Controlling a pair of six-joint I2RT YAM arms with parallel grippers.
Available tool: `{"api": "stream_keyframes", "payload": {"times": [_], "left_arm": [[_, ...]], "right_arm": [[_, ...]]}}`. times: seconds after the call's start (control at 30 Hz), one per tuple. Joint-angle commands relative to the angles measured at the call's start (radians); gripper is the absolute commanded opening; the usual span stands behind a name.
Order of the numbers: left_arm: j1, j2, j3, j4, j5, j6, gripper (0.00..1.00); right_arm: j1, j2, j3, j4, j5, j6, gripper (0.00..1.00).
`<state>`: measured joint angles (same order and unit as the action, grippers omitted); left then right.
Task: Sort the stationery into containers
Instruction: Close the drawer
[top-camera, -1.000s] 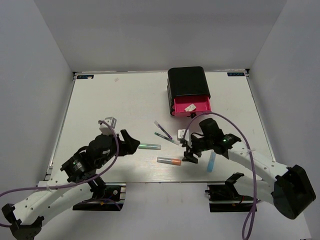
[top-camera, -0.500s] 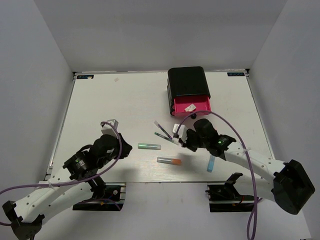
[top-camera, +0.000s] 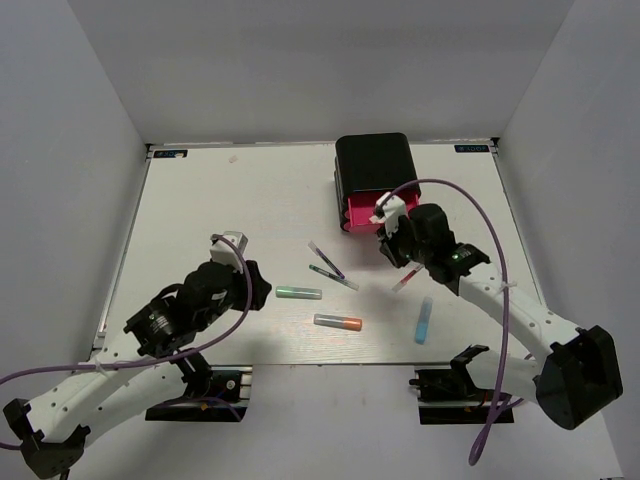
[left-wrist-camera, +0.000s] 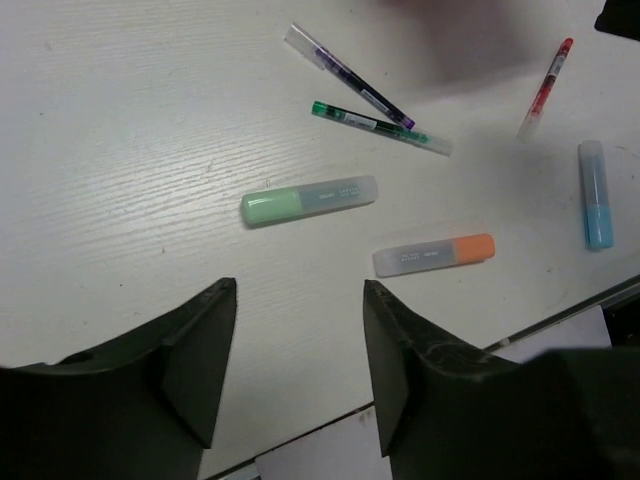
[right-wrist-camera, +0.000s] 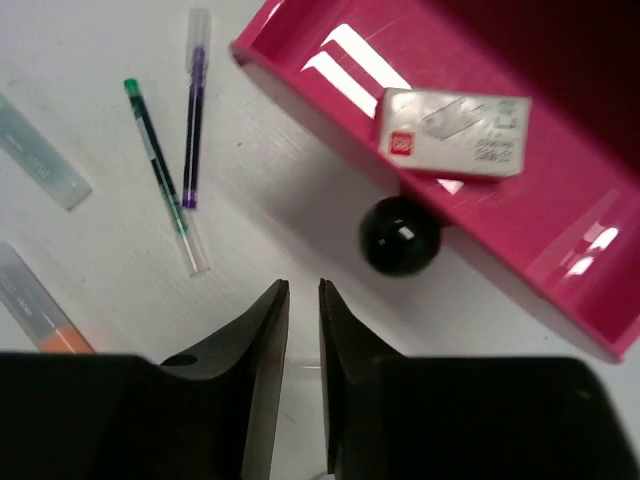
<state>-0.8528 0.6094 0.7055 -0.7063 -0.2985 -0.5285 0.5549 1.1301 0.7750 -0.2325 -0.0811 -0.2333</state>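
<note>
Arriving in front of pink drawer: right fingers.

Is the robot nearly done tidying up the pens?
Not nearly. Done: one white eraser block lies in the open pink drawer. In hand: the right gripper is by that drawer, fingers nearly together; I can't tell if it holds anything. The left gripper is open, empty. Left on the table: green marker, grey marker with orange cap, light blue marker, red pen, purple pen, green pen.
</note>
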Motion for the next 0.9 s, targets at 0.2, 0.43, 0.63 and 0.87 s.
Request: {"api": "stream_keyframes", "payload": {"times": [0.2,0.43,0.63,0.87], "left_arm": [[0.001,-0.056,-0.035,0.054,0.004,0.073,0.69],[0.001,-0.068,-0.035,0.064,0.004,0.073,0.70],[0.001,-0.068,-0.035,0.064,0.004,0.073,0.70],[0.001,-0.068,-0.044,0.064,0.004,0.073,0.72]], "right_arm": [[-0.081,0.092,0.092,0.012,-0.022,0.103,0.27],[-0.115,0.145,0.130,0.070,-0.032,0.117,0.27],[-0.128,0.180,0.181,0.102,-0.046,0.124,0.28],[-0.139,0.226,0.210,0.148,-0.049,0.144,0.30]]}}
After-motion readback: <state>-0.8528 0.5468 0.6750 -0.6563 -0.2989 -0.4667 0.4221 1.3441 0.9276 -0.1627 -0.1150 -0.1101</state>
